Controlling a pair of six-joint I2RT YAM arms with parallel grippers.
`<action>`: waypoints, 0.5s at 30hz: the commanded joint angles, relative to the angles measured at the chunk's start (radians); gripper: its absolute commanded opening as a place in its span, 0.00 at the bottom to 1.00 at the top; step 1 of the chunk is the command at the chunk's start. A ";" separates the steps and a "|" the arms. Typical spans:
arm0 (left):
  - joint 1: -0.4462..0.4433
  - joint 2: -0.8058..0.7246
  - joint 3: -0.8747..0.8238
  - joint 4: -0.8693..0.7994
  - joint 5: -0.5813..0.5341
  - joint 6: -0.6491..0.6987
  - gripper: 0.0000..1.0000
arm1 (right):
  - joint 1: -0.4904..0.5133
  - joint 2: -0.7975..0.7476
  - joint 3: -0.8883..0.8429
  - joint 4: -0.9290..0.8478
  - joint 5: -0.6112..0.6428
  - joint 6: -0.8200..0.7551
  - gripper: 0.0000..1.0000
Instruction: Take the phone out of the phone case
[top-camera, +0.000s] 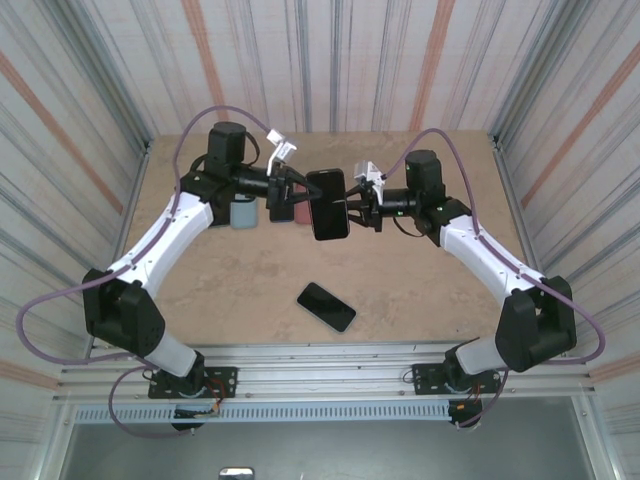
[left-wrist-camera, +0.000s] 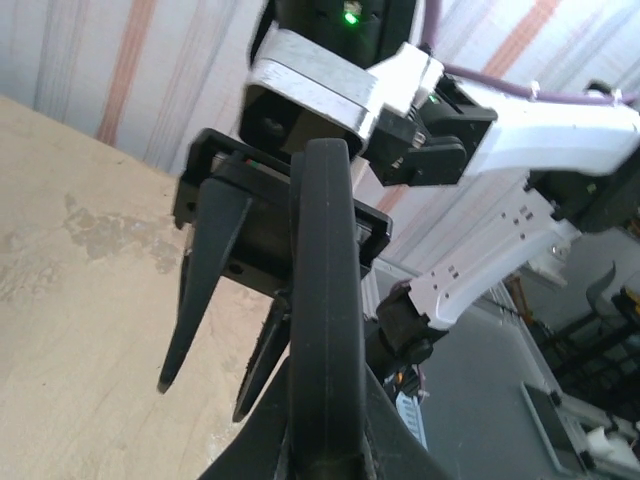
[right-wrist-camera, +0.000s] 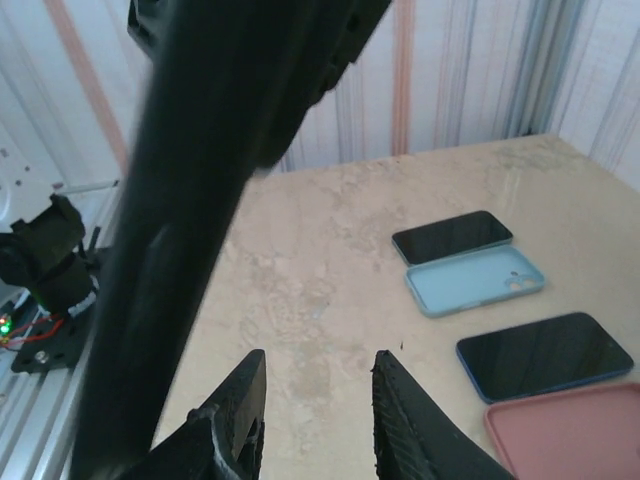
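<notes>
Top view: both arms meet mid-air over the middle of the counter (top-camera: 240, 280). The black phone case (top-camera: 328, 203) is held off the surface between them, broad face toward the camera.

Left gripper (top-camera: 296, 192): pinching the case at its left edge. The left wrist view shows the case edge-on, rising from between the gripper's own fingers (left-wrist-camera: 395, 455).

Right gripper (right-wrist-camera: 312, 395): fingers spread, bare counter between them in its wrist view. The case is a blurred dark bar at the left of that view.

Cannot tell whether a phone sits in the held case.

Loose black phone (top-camera: 326, 306): flat on the counter, toward the near edge, well apart from the grippers.

The right wrist view resolves what the arms partly hide from above: second black phone (right-wrist-camera: 452, 236), light blue case (right-wrist-camera: 475, 279), blue phone (right-wrist-camera: 545, 355) and pink case (right-wrist-camera: 570, 430).
</notes>
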 joint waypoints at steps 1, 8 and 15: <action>0.044 0.008 -0.005 0.184 -0.049 -0.216 0.00 | -0.025 -0.047 -0.040 0.053 -0.015 0.093 0.33; 0.070 0.010 -0.017 0.280 -0.090 -0.402 0.00 | -0.044 -0.065 -0.104 0.121 -0.034 0.178 0.40; 0.079 0.026 -0.049 0.466 -0.096 -0.588 0.00 | -0.050 -0.060 -0.153 0.299 -0.049 0.379 0.45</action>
